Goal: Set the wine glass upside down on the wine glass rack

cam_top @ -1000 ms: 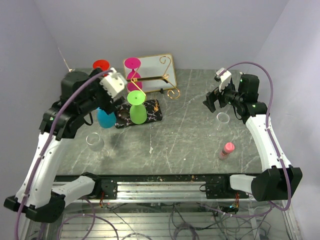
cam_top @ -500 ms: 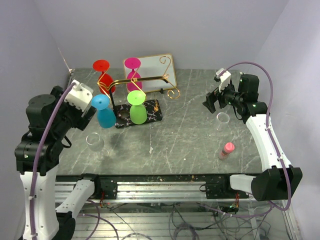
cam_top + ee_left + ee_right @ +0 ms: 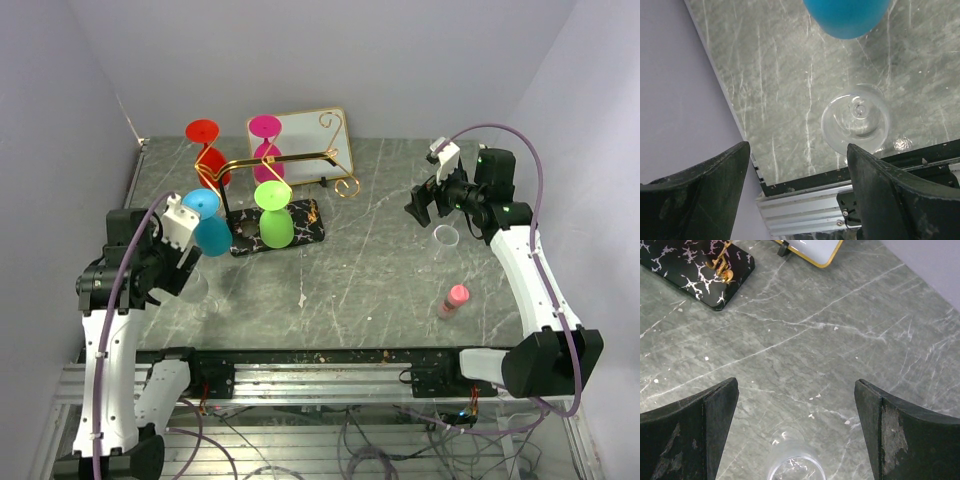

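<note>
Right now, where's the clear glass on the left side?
Left wrist view: the clear glass stands near the front-left table edge, in front of the blue glass.

Clear glass (image 3: 856, 120) near rack (image 3: 285, 158), seemingly upright.

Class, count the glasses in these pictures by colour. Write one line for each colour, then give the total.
Red glass: 1
Pink glass: 1
Green glass: 1
Blue glass: 1
Clear: 2, the clear glass on the left and the clear glass on the right
Total: 6
</note>
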`<state>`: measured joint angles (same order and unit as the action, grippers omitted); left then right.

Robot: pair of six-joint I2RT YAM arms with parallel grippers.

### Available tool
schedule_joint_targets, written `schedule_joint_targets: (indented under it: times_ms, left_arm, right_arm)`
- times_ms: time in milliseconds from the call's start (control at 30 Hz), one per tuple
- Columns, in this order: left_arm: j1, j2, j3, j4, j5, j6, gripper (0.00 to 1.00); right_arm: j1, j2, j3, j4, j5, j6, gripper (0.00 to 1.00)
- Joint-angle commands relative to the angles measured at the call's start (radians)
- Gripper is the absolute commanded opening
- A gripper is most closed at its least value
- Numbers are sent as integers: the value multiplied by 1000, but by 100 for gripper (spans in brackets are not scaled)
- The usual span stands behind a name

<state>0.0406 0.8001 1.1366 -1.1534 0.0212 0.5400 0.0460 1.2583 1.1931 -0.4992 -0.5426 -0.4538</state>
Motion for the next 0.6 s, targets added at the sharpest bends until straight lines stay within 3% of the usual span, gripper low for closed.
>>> schedule_joint_targets:
  times_ms: [0, 333, 567]
  left_arm:
    - [35, 13, -40, 31, 3, -58, 85]
    - [37, 85, -129, 120, 37, -76, 65]
    - [39, 116, -126, 95, 62, -68, 50]
  right_arm:
    - [-4, 4, 20, -4, -1, -13, 100]
    - [0, 16, 23, -15, 6, -26, 100]
    - [3, 20, 22, -19, 15, -34, 100]
